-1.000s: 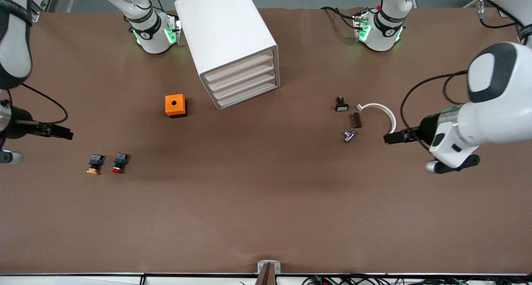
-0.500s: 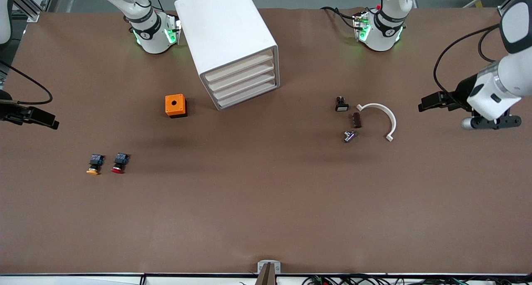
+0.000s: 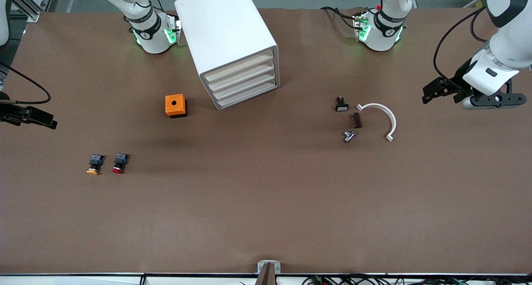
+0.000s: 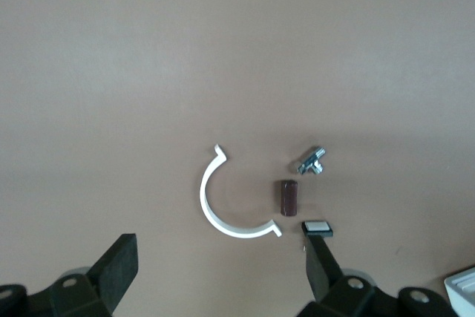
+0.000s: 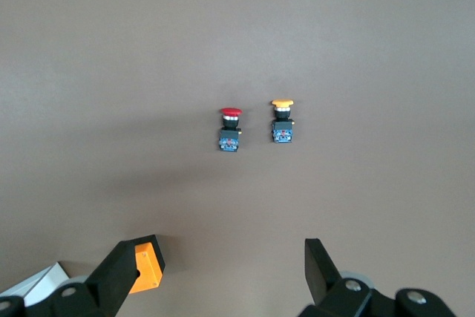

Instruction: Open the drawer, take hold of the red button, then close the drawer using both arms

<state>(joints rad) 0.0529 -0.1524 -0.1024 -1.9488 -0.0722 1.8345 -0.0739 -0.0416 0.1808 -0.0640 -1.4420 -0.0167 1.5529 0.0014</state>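
Stock on the table, and where we stand with the job.

Item: white four-drawer cabinet, near the arm bases. All four pale drawer fronts sit flush; we judge the drawer not yet opened.

Item: red-capped push button, lying on the bare tabletop toward the right arm's end, just beside a like button with an orange-yellow cap. Neither is touched. In the right wrist view the red-capped push button lies apart from any finger.

Item: orange box with a hole, beside the cabinet, between it and the two buttons.

Item: small parts toward the left arm's end: a white curved clip, a dark brown block, a small metal fitting, a black part with a white face.

Item: left gripper, over the table edge at its own end, jaws spread and empty; the clip shows between them in its wrist view, well below.

Item: right gripper, over the edge at its end, jaws likewise spread, holding nothing.

Reckoning: we count nothing done. Opening, grabbing and closing all remain.
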